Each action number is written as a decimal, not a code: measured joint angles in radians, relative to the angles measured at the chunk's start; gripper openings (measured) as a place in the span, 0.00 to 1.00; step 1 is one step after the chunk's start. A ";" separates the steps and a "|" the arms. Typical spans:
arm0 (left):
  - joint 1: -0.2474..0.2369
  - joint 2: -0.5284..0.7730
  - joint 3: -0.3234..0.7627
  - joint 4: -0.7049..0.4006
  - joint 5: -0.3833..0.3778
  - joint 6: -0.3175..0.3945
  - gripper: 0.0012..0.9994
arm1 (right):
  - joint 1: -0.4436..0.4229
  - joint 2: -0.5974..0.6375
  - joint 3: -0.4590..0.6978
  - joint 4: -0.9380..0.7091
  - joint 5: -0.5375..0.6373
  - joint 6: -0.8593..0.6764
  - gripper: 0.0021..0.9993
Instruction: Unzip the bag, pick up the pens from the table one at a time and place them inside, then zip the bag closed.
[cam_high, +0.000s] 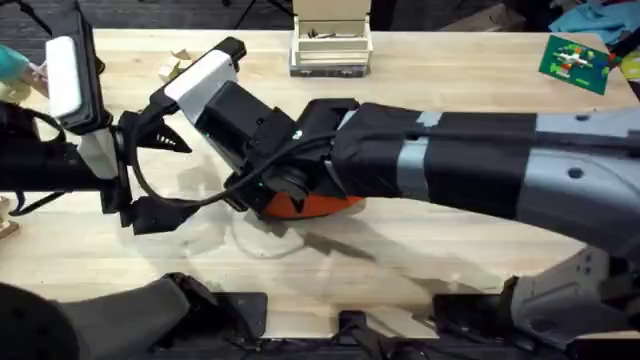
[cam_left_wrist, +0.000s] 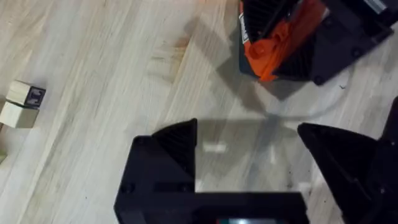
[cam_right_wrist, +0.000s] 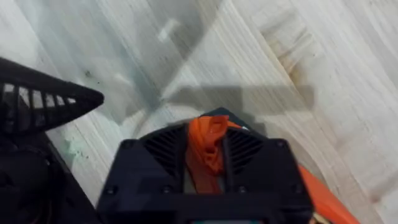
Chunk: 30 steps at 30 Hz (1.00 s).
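Pinching an orange fold of the bag (cam_right_wrist: 205, 146) between closed fingers, the right gripper (cam_right_wrist: 204, 163) works at centre frame overhead, while the left gripper (cam_left_wrist: 249, 155) hangs open just left of it. Zipping closed appears underway; next, the pull needs a steady draw along the table (cam_high: 450, 260).

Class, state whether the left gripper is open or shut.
Open: the left gripper has its two black fingers spread apart, bare table between them.

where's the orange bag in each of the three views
Overhead: the bag sits mid-table, mostly under the right arm.
Left wrist: upper right, beyond the open left claw.
Right wrist: bottom centre, fabric pinched in the right claw.
Shared landmark: the dark knot stain in the table.
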<state>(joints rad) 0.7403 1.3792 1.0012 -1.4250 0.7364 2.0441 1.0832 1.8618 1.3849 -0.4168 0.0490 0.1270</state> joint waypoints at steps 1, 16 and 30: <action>0.000 0.000 0.000 0.000 0.000 0.000 0.99 | 0.000 0.000 0.000 0.000 0.000 0.000 0.27; 0.000 0.000 0.000 0.000 0.000 0.000 0.99 | -0.021 0.000 0.000 0.001 0.006 0.001 0.03; 0.000 0.000 0.000 -0.013 0.031 0.003 0.99 | -0.073 -0.029 0.035 -0.011 0.016 0.001 0.03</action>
<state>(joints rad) 0.7403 1.3792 1.0012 -1.4384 0.7677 2.0472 1.0103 1.8332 1.4201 -0.4278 0.0654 0.1276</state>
